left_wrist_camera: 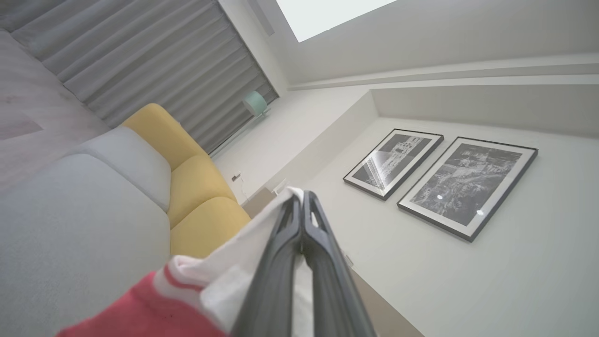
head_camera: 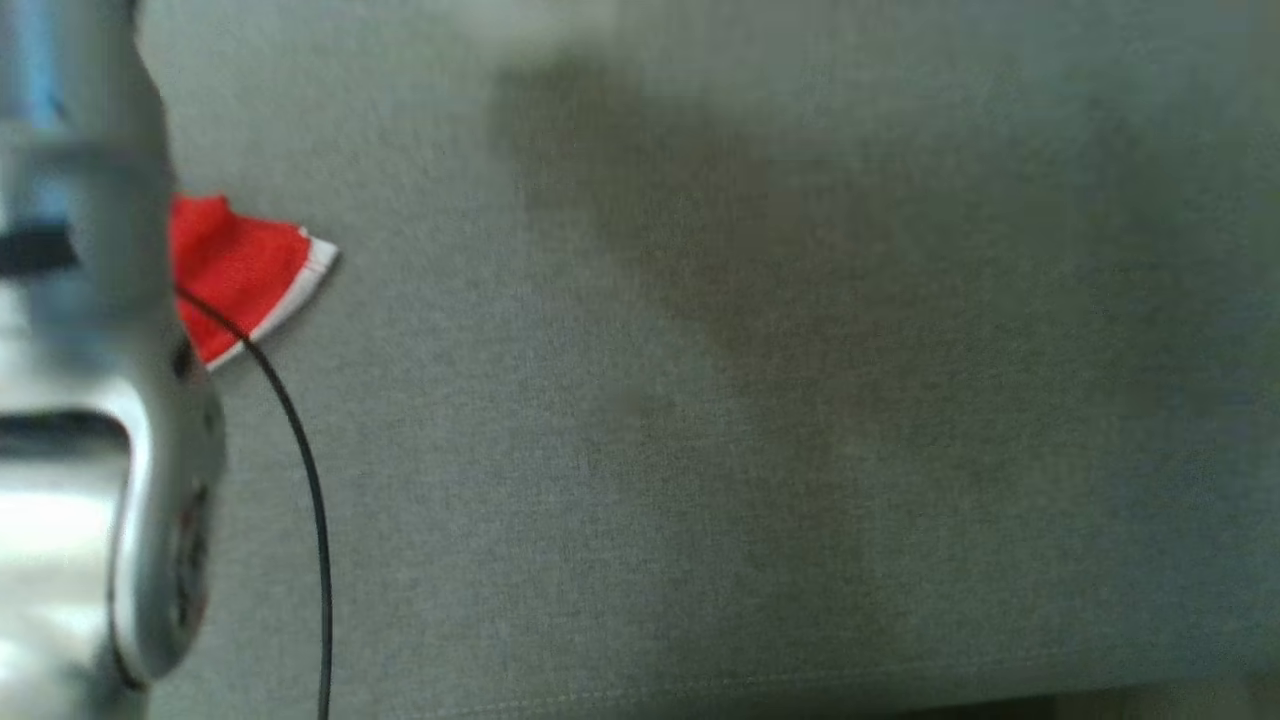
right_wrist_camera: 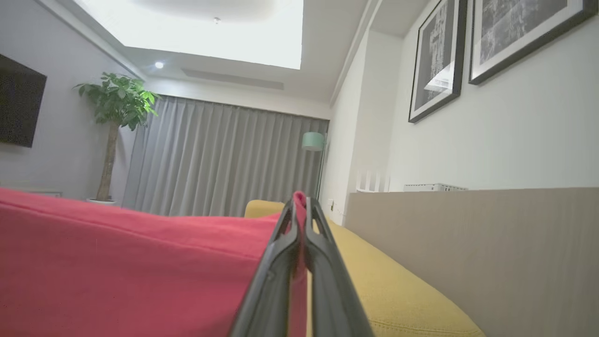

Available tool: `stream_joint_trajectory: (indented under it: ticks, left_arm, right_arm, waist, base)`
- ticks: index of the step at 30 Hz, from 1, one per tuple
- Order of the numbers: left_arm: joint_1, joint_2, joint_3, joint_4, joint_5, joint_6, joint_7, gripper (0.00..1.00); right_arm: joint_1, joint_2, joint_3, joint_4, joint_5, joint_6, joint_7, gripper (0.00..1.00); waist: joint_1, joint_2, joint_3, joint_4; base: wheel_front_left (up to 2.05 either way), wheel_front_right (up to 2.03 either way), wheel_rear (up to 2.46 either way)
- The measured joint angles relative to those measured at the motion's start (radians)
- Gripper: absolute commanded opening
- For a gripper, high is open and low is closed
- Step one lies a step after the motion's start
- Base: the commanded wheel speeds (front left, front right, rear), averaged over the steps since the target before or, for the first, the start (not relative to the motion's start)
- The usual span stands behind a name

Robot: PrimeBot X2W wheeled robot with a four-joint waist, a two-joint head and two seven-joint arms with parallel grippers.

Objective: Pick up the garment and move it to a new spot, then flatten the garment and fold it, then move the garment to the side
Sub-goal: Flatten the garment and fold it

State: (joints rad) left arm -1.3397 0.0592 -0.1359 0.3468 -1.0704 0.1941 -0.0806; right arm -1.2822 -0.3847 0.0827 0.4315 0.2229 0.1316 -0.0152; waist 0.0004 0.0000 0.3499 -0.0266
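Grey woven-fabric cushion (head_camera: 760, 400): takes up nearly the whole head view, with a stitched seam along its near edge. A broad soft shadow lies across its middle.

Red cloth garment (head_camera: 240, 275) with a white band along its hem: one pointed corner shows toward the cushion's left side, far from the near seam. Cannot tell whether that corner rests on the cushion or hangs above it. The right wrist view shows a wide red panel (right_wrist_camera: 117, 262) stretching away to that view's left. The left wrist view shows the white band and a red stripe bunched low (left_wrist_camera: 196, 290).

Pale silver forearm (head_camera: 120, 400): blurred, along the left edge of the head view, covering part of the garment.

Right gripper (right_wrist_camera: 299, 199): jaws clenched, with a fold of red fabric pinched between the tips and poking out past them.

Left gripper (left_wrist_camera: 299, 199): jaws pressed together on the garment's white edge, which runs up along the left finger to the tip.

Thin black cable (head_camera: 300, 480): curves from the forearm down across the cushion to the near seam, crossing the garment's lower corner.
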Motion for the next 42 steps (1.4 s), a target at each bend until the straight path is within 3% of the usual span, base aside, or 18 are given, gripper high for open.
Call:
stream_joint_trajectory:
  ticks: [4, 7, 13, 19, 27, 42]
  left_arm:
    - [-0.088, 0.0, 0.009, 0.119, 0.002, -0.095, -0.036, 0.0]
    - [-0.089, 0.002, -0.014, 0.195, 0.022, -0.142, -0.059, 0.0]
    - [-0.023, 0.007, -0.055, 0.304, 0.054, -0.221, -0.097, 0.0]
    - [0.17, 0.019, -0.153, 0.388, 0.1, -0.289, -0.095, 0.0]
    - [0.483, 0.123, -0.247, 0.437, 0.054, -0.318, 0.002, 0.0]
    - [0.848, 0.313, -0.441, 0.151, -0.106, -0.319, 0.232, 0.0]
  right_arm:
    - [-0.104, 0.031, -0.01, 0.166, 0.001, 0.0, -0.116, 0.0]
    - [-0.105, 0.061, -0.013, 0.275, 0.042, 0.0, -0.165, 0.0]
    - [-0.05, 0.065, 0.05, 0.422, 0.139, 0.0, -0.191, 0.0]
    - [0.103, 0.061, 0.135, 0.539, 0.237, 0.0, -0.151, 0.0]
    - [0.281, 0.025, 0.338, 0.59, 0.316, 0.0, -0.044, 0.0]
    - [0.502, -0.11, 0.603, 0.529, 0.47, 0.0, 0.072, 0.0]
  waist:
    - [0.0, 0.0, 0.074, 0.001]
    - [0.0, -0.0001, 0.11, 0.008]
    - [-0.0003, 0.0, 0.136, 0.044]
    - [-0.0005, 0.0, 0.107, 0.066]
    - [-0.0005, 0.0, -0.003, 0.072]
    - [-0.0006, 0.0001, -0.183, 0.099]
  base:
    - [0.0, 0.0, 0.0]
    - [0.0, 0.0, 0.0]
    - [0.0, 0.0, 0.0]
    - [0.0, 0.0, 0.0]
    - [0.0, 0.0, 0.0]
    - [0.0, 0.0, 0.0]
